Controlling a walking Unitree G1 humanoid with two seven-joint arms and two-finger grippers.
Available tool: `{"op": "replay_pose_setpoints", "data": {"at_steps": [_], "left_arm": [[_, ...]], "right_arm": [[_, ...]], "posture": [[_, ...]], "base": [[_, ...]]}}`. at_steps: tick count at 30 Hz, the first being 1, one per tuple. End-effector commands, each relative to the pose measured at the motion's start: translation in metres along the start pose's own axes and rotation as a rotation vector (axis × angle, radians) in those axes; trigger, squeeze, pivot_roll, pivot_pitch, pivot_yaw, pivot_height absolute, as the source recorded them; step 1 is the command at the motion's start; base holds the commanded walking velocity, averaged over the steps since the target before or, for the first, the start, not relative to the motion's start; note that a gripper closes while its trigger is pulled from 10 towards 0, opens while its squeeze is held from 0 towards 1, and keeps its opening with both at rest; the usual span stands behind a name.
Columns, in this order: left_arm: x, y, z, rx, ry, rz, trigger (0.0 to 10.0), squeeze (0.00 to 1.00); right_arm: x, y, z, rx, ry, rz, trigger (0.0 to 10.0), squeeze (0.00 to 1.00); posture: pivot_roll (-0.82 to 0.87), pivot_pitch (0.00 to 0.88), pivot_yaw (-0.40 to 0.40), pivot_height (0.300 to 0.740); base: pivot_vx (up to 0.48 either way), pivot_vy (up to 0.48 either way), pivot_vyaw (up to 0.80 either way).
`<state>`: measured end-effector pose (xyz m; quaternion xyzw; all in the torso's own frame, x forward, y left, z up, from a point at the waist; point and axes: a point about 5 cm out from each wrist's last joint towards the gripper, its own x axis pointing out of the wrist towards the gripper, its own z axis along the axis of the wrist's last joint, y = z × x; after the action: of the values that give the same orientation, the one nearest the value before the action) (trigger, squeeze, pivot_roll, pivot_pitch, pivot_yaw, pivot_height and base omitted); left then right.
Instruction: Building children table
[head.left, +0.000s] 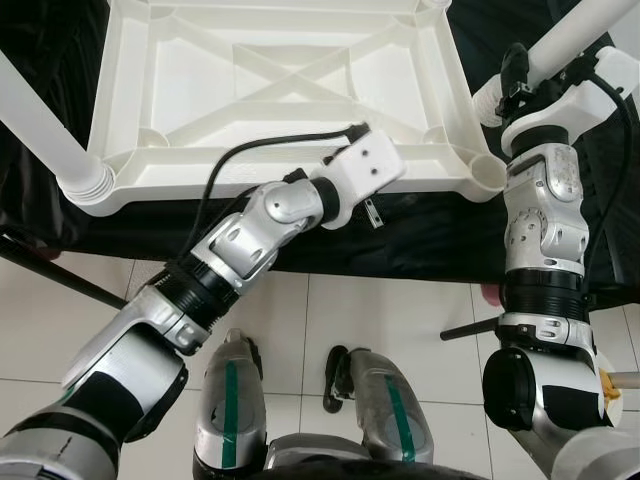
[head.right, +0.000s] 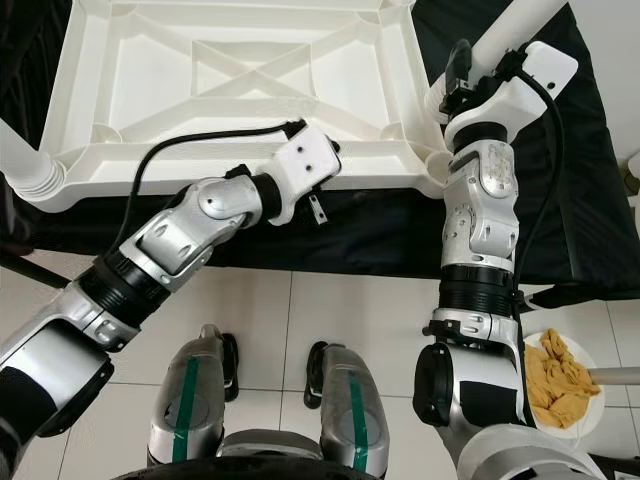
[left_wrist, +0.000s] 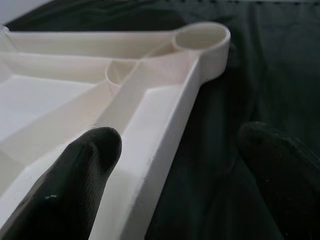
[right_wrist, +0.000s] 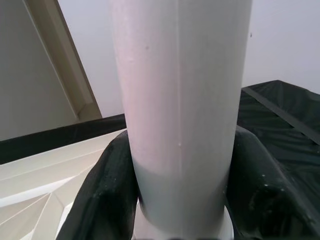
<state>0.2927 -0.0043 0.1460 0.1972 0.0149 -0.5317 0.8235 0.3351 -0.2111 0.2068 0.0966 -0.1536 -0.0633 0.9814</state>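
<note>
The white plastic tabletop (head.left: 270, 90) lies upside down on a black cloth (head.left: 430, 240). One white leg (head.left: 40, 130) stands screwed into its near-left corner. My right gripper (right_wrist: 180, 190) is shut on a second white leg (right_wrist: 180, 90), held tilted just above the near-right corner, its ribbed end (head.left: 487, 100) close over the bare round socket (head.left: 490, 172). My left gripper (left_wrist: 180, 150) is open at the tabletop's near edge, its fingers (left_wrist: 85, 170) on either side of the rim (left_wrist: 160, 130). That same socket (left_wrist: 202, 36) lies ahead of it.
White tiled floor lies in front of the cloth-covered surface. A black stand leg (head.left: 60, 275) slants across the floor at the left. On the floor at the right sits a white basin (head.right: 592, 372) with a yellow cloth. My own legs (head.left: 230, 400) stand below.
</note>
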Motion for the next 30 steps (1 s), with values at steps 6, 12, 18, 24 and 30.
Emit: {"op": "replay_pose_setpoints", "data": {"at_steps": [6, 12, 18, 24, 30], "left_arm": [[0.006, 0.002, -0.010, 0.037, 0.090, -0.031, 10.0, 0.00], [0.008, 0.004, -0.017, 0.034, 0.154, -0.031, 10.0, 0.00], [0.010, 0.010, -0.026, 0.005, 0.225, -0.028, 0.0, 0.00], [0.010, 0.015, -0.028, 0.009, 0.240, -0.022, 0.0, 0.00], [0.006, 0.027, -0.033, 0.012, 0.274, 0.015, 0.0, 0.00]], "right_arm": [[0.000, -0.003, 0.010, 0.002, -0.041, -0.019, 10.0, 0.00], [-0.002, -0.005, 0.009, 0.001, -0.043, -0.030, 10.0, 0.00], [-0.005, -0.007, 0.008, -0.002, -0.042, -0.040, 10.0, 0.00], [-0.006, -0.007, 0.008, -0.002, -0.042, -0.041, 10.0, 0.00], [-0.006, -0.004, 0.007, 0.002, -0.035, -0.027, 10.0, 0.00]], "posture": [[0.04, 0.043, -0.024, 0.740], [0.03, 0.043, -0.012, 0.740], [0.02, 0.039, -0.006, 0.740], [0.02, 0.032, -0.005, 0.740], [0.02, 0.025, -0.008, 0.740]], "base": [[0.000, 0.000, 0.00], [0.000, 0.000, 0.00], [0.000, 0.000, 0.00], [0.000, 0.000, 0.00], [0.000, 0.000, 0.00]]}}
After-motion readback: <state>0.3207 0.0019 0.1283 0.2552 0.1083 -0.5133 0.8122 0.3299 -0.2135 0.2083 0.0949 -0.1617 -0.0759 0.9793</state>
